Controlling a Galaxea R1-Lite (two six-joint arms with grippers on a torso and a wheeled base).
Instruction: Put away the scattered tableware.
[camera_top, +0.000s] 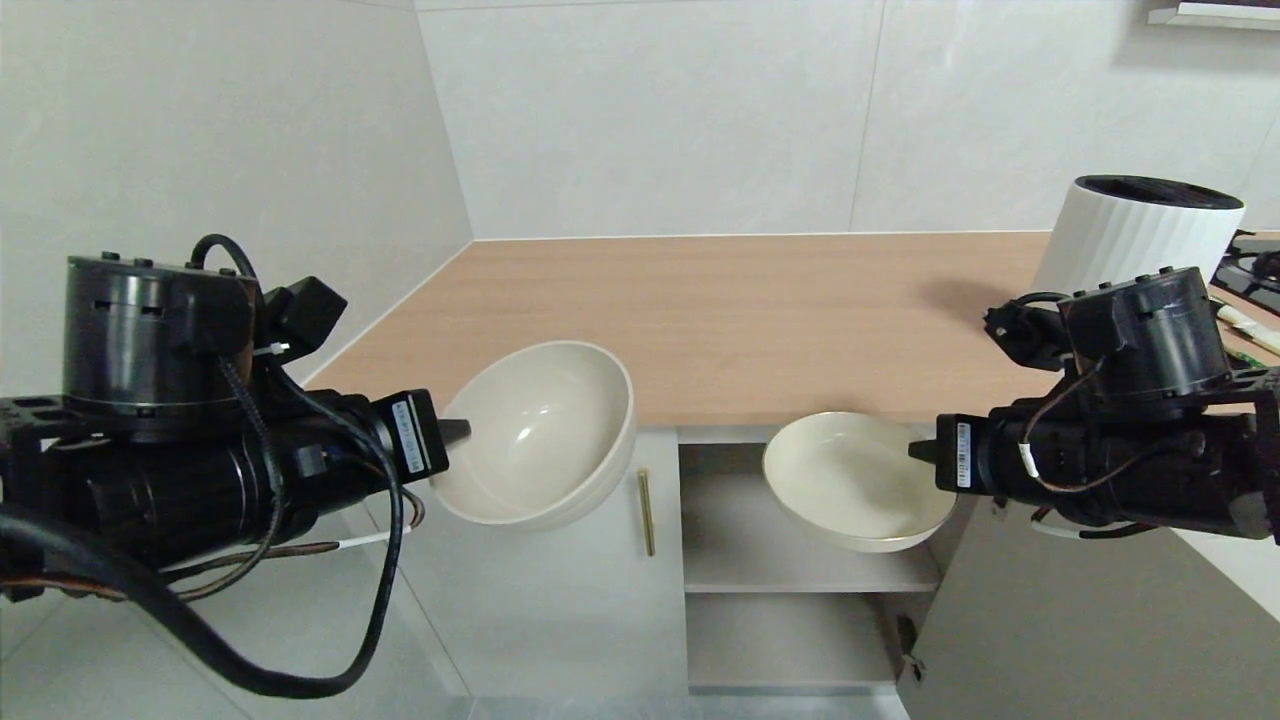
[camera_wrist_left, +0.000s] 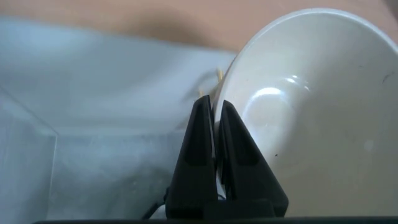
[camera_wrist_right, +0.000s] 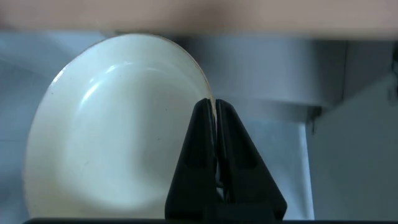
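Head view: left tool (camera_top: 457, 431) is pinching the rim of deep bowl (camera_top: 545, 440); right tool (camera_top: 917, 451) is pinching the rim of shallow bowl (camera_top: 850, 480). Both are hanging before the open cabinet (camera_top: 780, 640) under the table (camera_top: 750, 310). Judged step: stowing; next is calling for level placement on shelf (camera_top: 750, 572).

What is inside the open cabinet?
Inside the cabinet, only a shelf shows. The shallow bowl in the right gripper covers part of the upper compartment.
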